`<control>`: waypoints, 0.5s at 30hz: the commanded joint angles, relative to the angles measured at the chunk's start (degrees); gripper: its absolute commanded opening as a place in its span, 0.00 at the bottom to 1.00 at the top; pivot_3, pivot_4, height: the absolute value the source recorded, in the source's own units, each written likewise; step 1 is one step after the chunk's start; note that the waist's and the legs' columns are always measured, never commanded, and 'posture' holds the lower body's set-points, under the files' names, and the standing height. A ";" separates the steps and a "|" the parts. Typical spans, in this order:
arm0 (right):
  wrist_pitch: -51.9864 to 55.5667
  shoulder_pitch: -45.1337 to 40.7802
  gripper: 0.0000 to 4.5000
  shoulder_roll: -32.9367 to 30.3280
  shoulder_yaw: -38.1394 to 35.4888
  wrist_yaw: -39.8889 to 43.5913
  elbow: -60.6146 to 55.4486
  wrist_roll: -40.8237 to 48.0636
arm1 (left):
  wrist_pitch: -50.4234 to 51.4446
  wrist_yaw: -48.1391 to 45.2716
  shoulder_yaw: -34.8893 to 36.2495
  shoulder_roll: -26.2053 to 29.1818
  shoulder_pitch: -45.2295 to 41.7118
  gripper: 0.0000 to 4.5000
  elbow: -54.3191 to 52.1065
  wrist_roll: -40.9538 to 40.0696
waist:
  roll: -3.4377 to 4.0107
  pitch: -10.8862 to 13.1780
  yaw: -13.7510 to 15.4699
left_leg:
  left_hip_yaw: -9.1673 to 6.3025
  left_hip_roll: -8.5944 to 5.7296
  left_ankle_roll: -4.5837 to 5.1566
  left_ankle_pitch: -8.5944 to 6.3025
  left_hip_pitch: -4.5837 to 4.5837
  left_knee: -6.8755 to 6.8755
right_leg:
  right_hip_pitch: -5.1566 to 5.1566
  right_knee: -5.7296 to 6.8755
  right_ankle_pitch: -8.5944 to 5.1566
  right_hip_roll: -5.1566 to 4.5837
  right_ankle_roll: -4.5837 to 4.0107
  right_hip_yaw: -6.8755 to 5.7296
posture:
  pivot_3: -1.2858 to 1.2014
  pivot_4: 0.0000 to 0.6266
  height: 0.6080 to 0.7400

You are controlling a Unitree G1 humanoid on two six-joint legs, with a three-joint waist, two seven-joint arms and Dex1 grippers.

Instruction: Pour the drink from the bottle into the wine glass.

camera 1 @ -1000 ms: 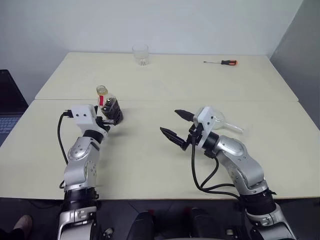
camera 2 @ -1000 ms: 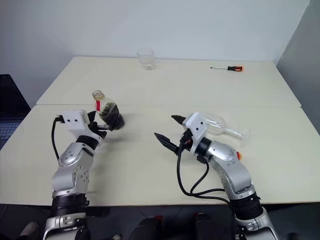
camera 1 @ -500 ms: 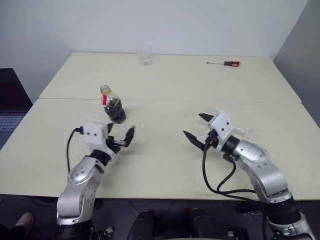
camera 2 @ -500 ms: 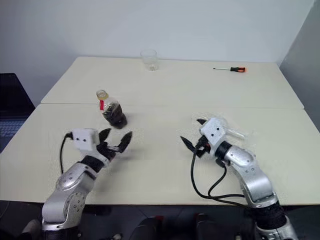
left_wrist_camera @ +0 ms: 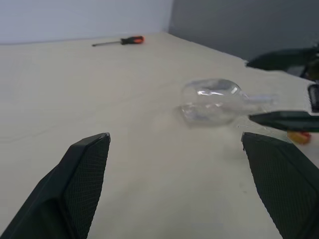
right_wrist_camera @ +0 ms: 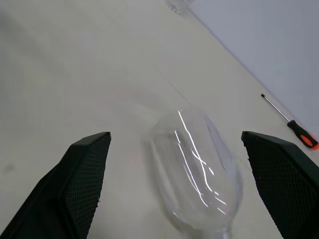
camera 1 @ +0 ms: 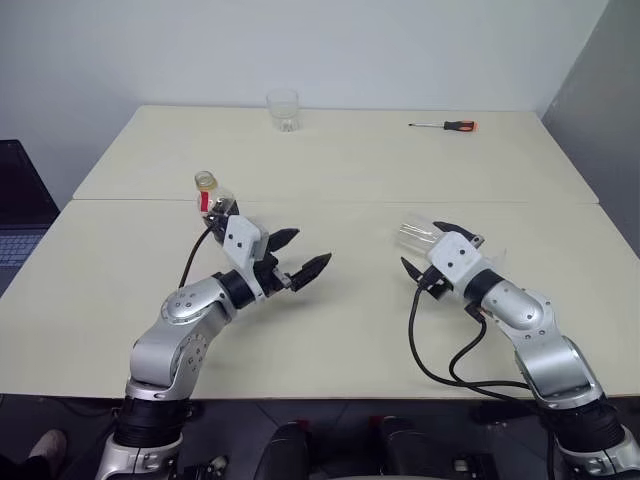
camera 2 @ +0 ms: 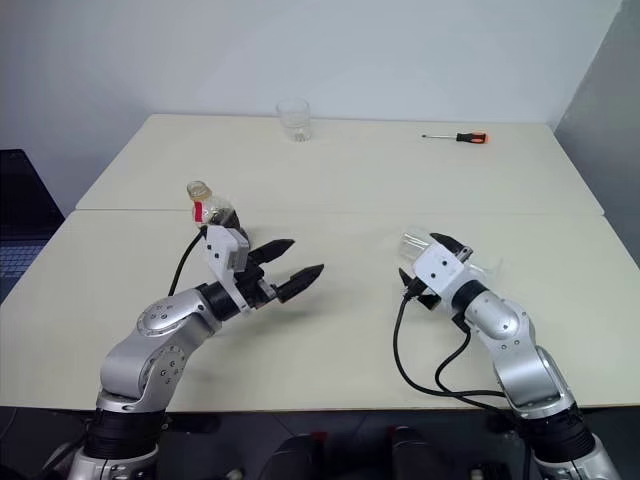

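The bottle (camera 1: 207, 190) stands upright on the left of the table (camera 1: 330, 330). Its yellowish neck and red label strip show, while its lower body and the drink are mostly hidden behind my left wrist. My left gripper (camera 1: 298, 253) is open and empty, to the right of the bottle and apart from it, pointing toward the table's middle. On the right, the wine glass (camera 1: 418, 236) lies on its side, rim facing left. My right gripper (camera 1: 428, 250) is open right at the bowl; in the right wrist view the wine glass (right_wrist_camera: 197, 172) lies between the fingers' lines.
A clear tumbler (camera 1: 282, 108) stands at the table's far edge. A screwdriver (camera 1: 445, 125) with an orange-and-black handle lies at the far right. A dark laptop (camera 1: 15, 215) sits off the left edge. A seam (camera 1: 400, 202) crosses the table behind both grippers.
My left gripper has left the bottle's side, swung right and turned toward the middle. My right gripper has moved right and rolled, coming up to the lying wine glass. Both stayed open.
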 commanded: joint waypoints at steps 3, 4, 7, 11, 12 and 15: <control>0.42 0.87 1.00 -2.54 -1.50 -1.44 -1.32 -5.46 | -2.42 -4.67 0.46 2.40 -0.34 1.00 -0.38 -0.17 | 0.01 0.00 -0.04 | 0.02 0.01 0.00 0.00 0.01 0.00 | -0.01 0.00 -0.01 0.00 -0.01 0.03 | 0.52 0.24 1.00; 0.83 0.97 1.00 -2.86 -1.38 -1.59 -1.09 -6.33 | -2.63 -4.98 0.57 2.60 -0.28 1.00 -0.16 -0.12 | 0.01 0.00 -0.04 | 0.03 0.01 0.00 0.00 0.01 0.00 | -0.01 0.00 -0.01 0.00 -0.01 0.03 | 0.52 0.24 1.00; 0.58 0.97 1.00 -4.31 -0.50 -2.19 0.02 -9.95 | -3.25 -5.24 0.59 2.70 -0.22 1.00 0.22 0.36 | 0.00 0.00 -0.03 | 0.03 0.01 0.00 0.00 0.01 0.00 | -0.01 0.00 -0.02 0.00 -0.01 0.03 | 0.52 0.24 1.00; 0.23 0.61 1.00 -5.96 1.18 -3.00 1.83 -15.60 | -3.78 -4.62 0.42 2.15 -0.14 1.00 0.09 0.85 | 0.00 0.00 -0.02 | 0.05 0.00 0.00 0.00 0.01 0.00 | -0.01 0.00 -0.02 0.00 -0.01 0.04 | 0.52 0.24 1.00; 0.37 0.58 1.00 -5.96 1.36 -3.21 2.07 -16.53 | -3.92 -4.41 0.34 1.98 -0.09 1.00 0.01 0.97 | 0.00 0.00 -0.03 | 0.05 0.01 0.00 0.00 0.01 0.00 | -0.01 0.00 -0.02 0.00 -0.01 0.05 | 0.52 0.24 1.00; 1.18 1.00 1.00 -5.40 1.65 -3.14 2.58 -18.66 | -4.18 -3.91 0.43 1.49 0.05 1.00 -0.13 1.30 | 0.00 0.00 -0.04 | 0.06 0.01 0.00 0.00 0.02 -0.01 | -0.01 0.00 -0.02 0.01 -0.01 0.05 | 0.52 0.24 1.00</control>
